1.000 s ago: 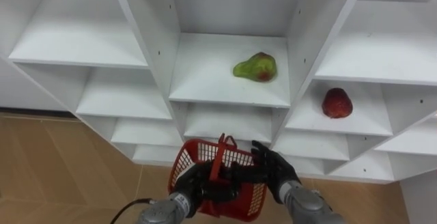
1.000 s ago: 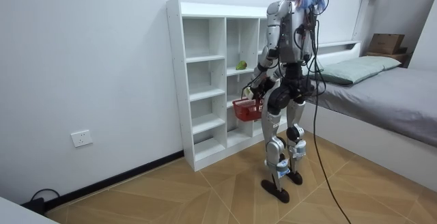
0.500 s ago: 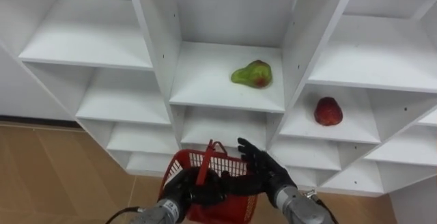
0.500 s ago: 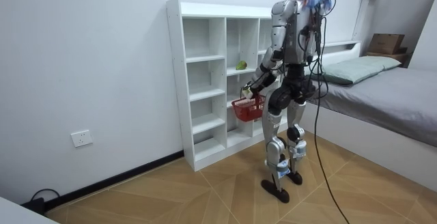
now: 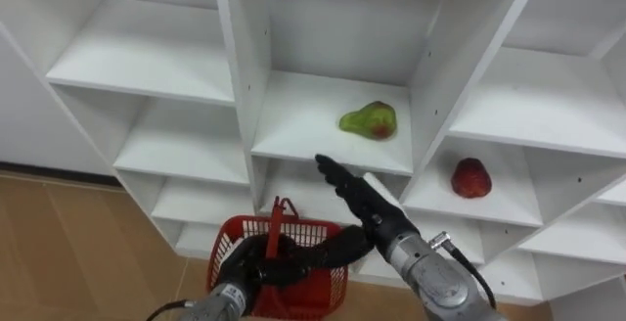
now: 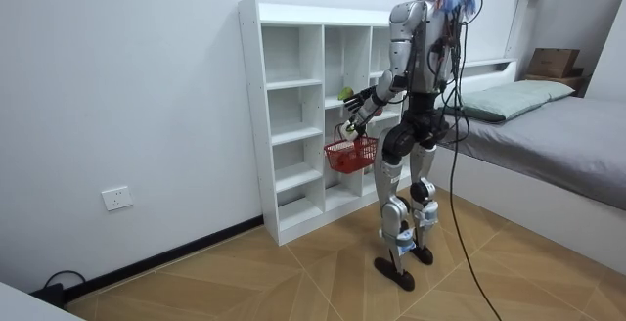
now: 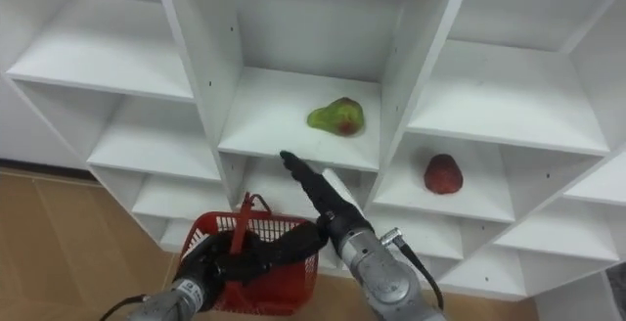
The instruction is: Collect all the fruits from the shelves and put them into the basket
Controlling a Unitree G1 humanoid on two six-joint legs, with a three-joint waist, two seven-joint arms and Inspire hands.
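A green fruit with a red patch lies on the middle shelf of the white closet. One compartment to the right and lower lies a red fruit. My right hand is raised with straight fingers, its tips just below the front edge of the green fruit's shelf and short of the fruit. Below it hangs a red mesh basket, with my left hand curled round its upright handle. In the room view I stand facing the closet, with the basket at hip height.
Bare white shelves lie to the left and above. Wooden floor shows under the closet. In the room view a bed stands behind me at the room view's right.
My right hand has left the basket's side and risen toward the green fruit's shelf, its fingers straightening. The left hand still holds the basket. The camera shifted a little.
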